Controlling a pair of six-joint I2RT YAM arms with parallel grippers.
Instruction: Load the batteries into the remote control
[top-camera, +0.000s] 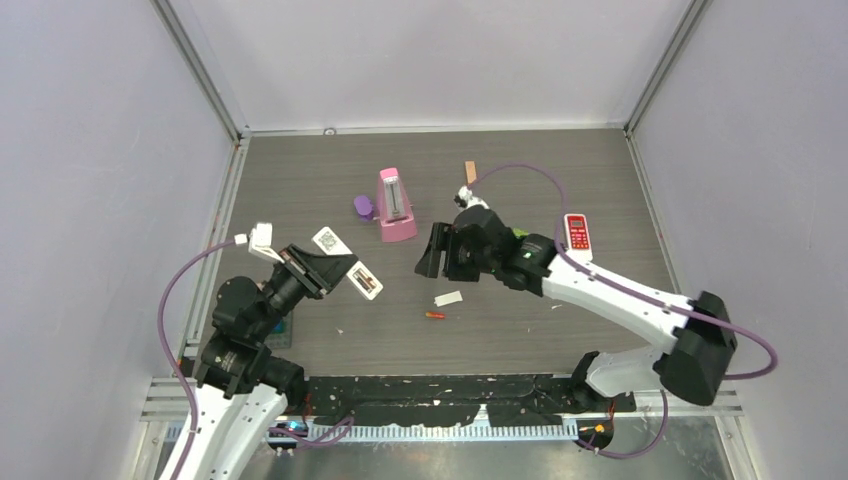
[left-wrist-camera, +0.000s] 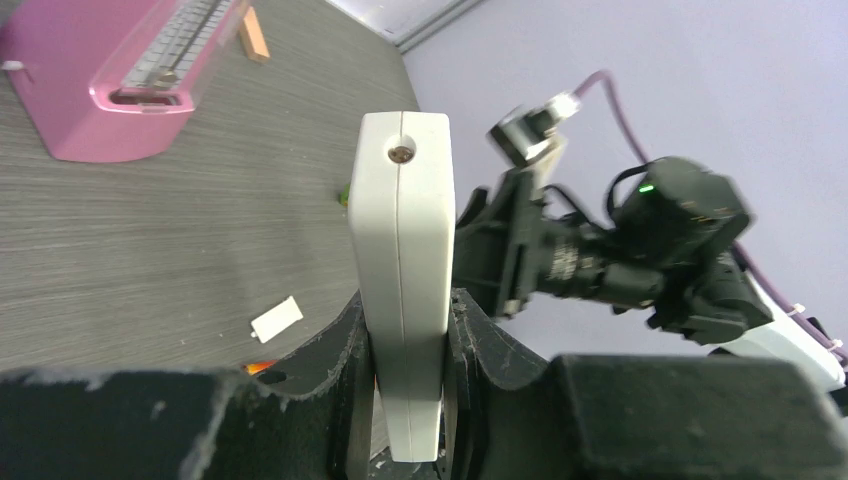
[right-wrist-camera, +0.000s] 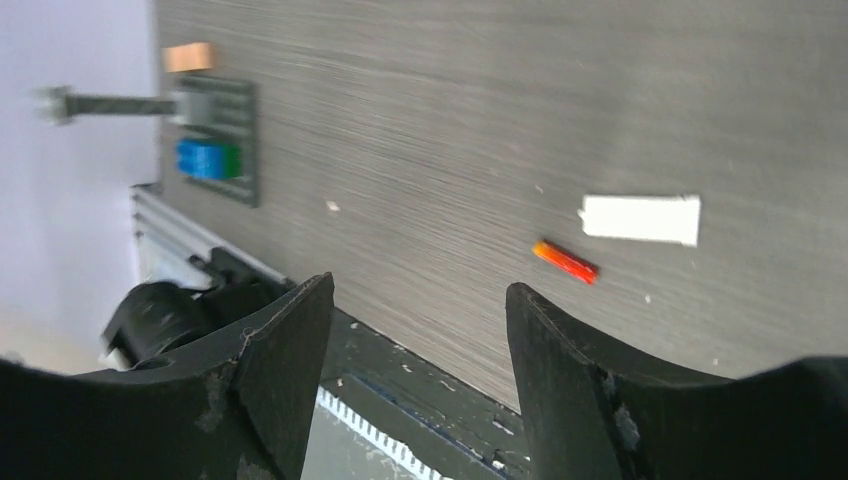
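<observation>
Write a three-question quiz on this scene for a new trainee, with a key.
1. True or false: the left gripper is shut on the white remote.
2. Fill in the blank: the right gripper is ____ (open or shut).
3. The red-orange battery is:
A) between the right gripper's fingers
B) lying on the table
C) inside the white remote

Key: 1 true; 2 open; 3 B.

Black fingers (right-wrist-camera: 275, 380), white arms (top-camera: 620, 300), purple cables (top-camera: 520, 166)
</observation>
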